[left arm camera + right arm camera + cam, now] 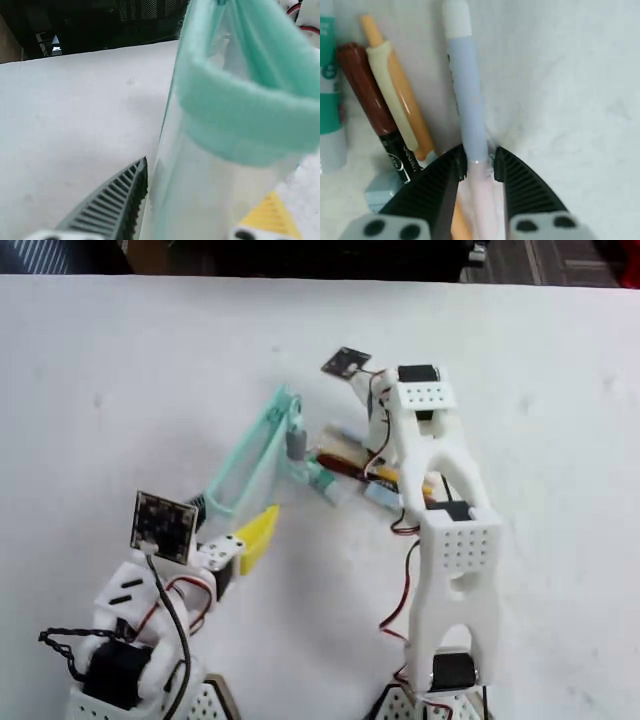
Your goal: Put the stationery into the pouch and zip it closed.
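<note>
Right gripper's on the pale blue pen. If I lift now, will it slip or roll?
Probably stiff and light: the pen is a slim, straight barrel. Its smooth round body may pivot in the right gripper, with much of its length beyond the grip. Released, it could roll; only the orange pen beside it blocks one side.

the pouch point(250, 455) is mint green with see-through sides (a soft padded band runs along its rim), long and narrow. one end is pinched in the left gripper point(205, 185) and the other end points toward the stationery. just beside that end, lying side by side on the table, are a brown marker point(367, 85), an orange pen point(405, 105) with a cream clip, a teal-and-white tube point(330, 100) and a small grey block point(380, 187). a pale blue pen point(467, 95) is clamped in the right gripper point(479, 162).
</note>
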